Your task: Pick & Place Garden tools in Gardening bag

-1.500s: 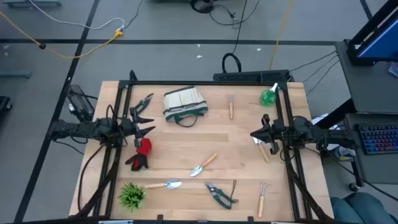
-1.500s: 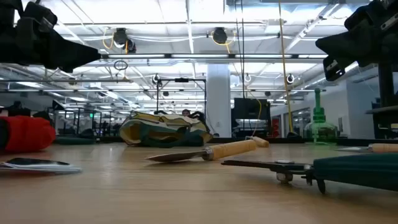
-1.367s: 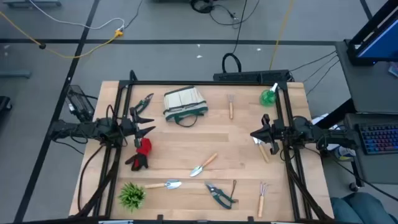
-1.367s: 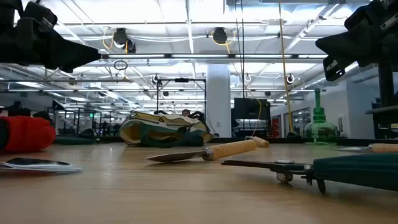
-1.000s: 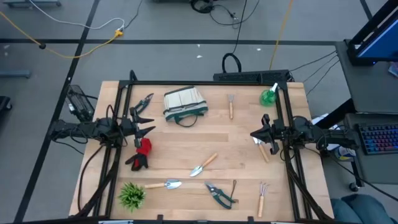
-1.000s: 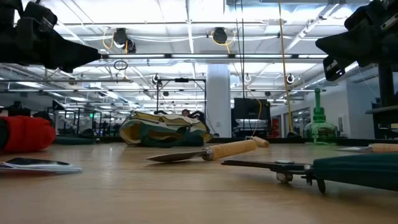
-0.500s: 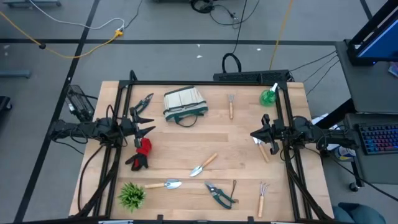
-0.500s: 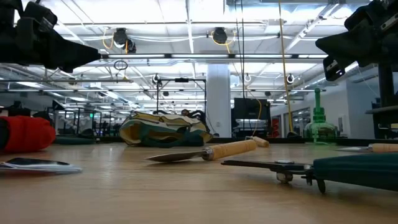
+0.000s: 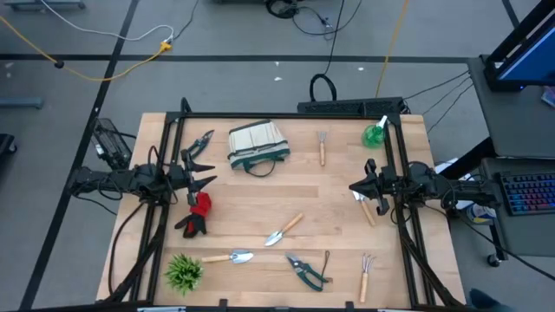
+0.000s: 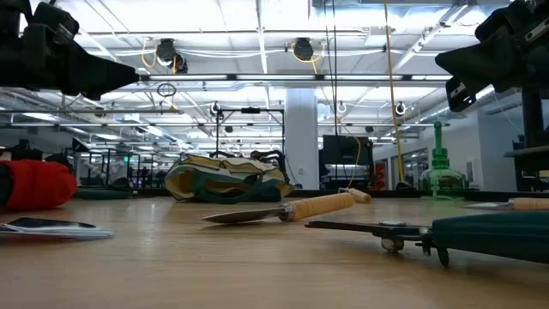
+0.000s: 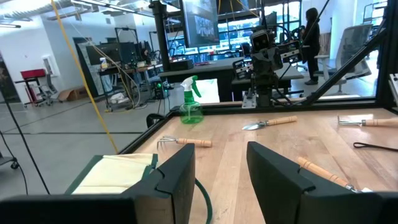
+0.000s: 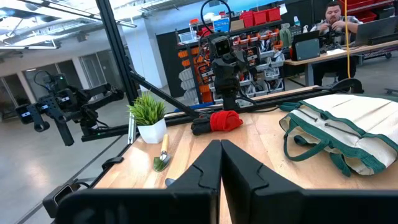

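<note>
The cream gardening bag (image 9: 257,143) with green trim lies on its side at the far middle of the table. Garden tools lie spread on the wood: pruners (image 9: 201,143), a red-and-black glove (image 9: 197,213), three trowels (image 9: 283,230) (image 9: 229,257), green-handled pruners (image 9: 306,270), two small forks (image 9: 322,147) (image 9: 366,276), and a green spray bottle (image 9: 375,134). My left gripper (image 9: 206,173) (image 11: 221,168) hangs level at the left side, open, with nothing between its fingers. My right gripper (image 9: 354,186) (image 12: 221,163) hangs level at the right side, shut and empty, above a wooden-handled tool (image 9: 368,210).
A spiky green plant (image 9: 184,271) in a white pot stands at the near left corner. Black frame rails (image 9: 277,115) run along the table's far, left and right sides. Bare wood (image 9: 286,186) lies between the two grippers. People show in the room beyond the table.
</note>
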